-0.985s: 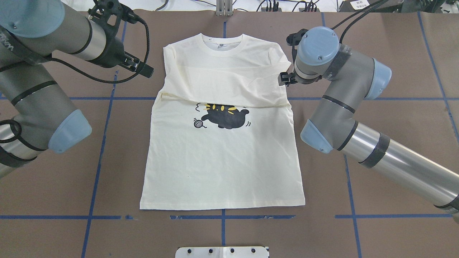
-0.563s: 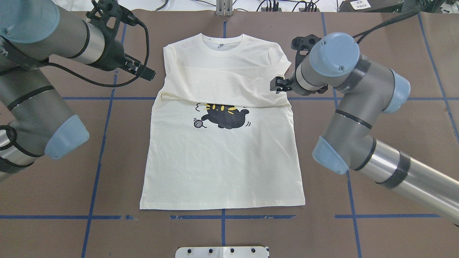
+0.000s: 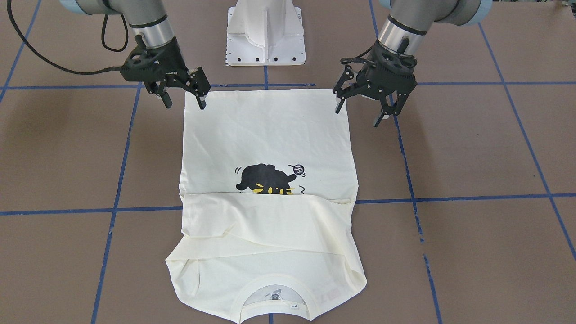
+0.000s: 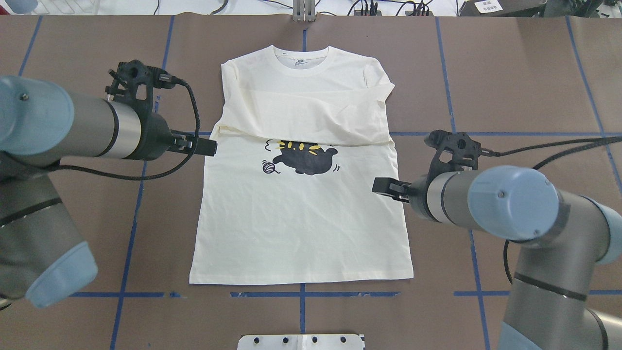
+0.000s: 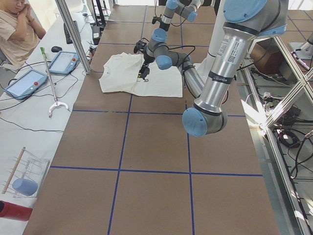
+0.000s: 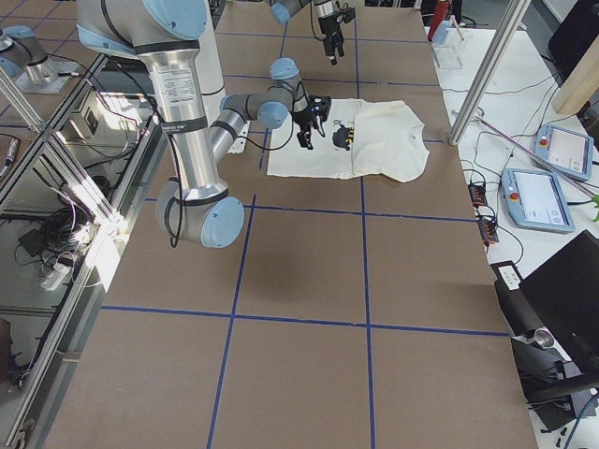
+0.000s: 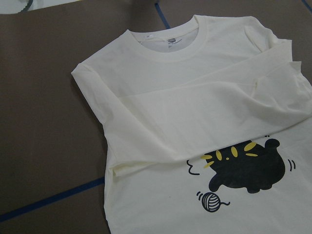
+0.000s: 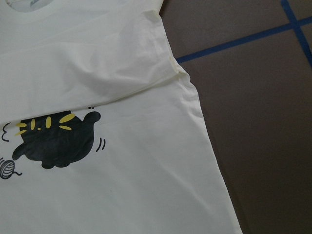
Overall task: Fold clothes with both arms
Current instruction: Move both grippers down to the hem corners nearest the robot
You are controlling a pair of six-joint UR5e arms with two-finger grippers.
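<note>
At table centre, shirt (image 4: pixel 301 223) lies flat, collar away from robot; folded sleeves (image 4: pixel 311 112) hide the cat print's (image 4: pixel 303 158) top. Left gripper (image 3: pixel 356 118) and right gripper (image 3: pixel 186 106) hang near its side edges, fingers apart, holding nothing. Bare table (image 4: pixel 510 73) all round.

Cream shirt (image 4: pixel 301 228) lies flat mid-frame, print up, collar (image 4: pixel 301 58) at the top, sleeves (image 4: pixel 311 112) folded across the chest, half hiding the black cat (image 4: pixel 303 159). Left pincer (image 3: pixel 357 116) and right pincer (image 3: pixel 185 105) hang spread-fingered above its two sides.
</note>
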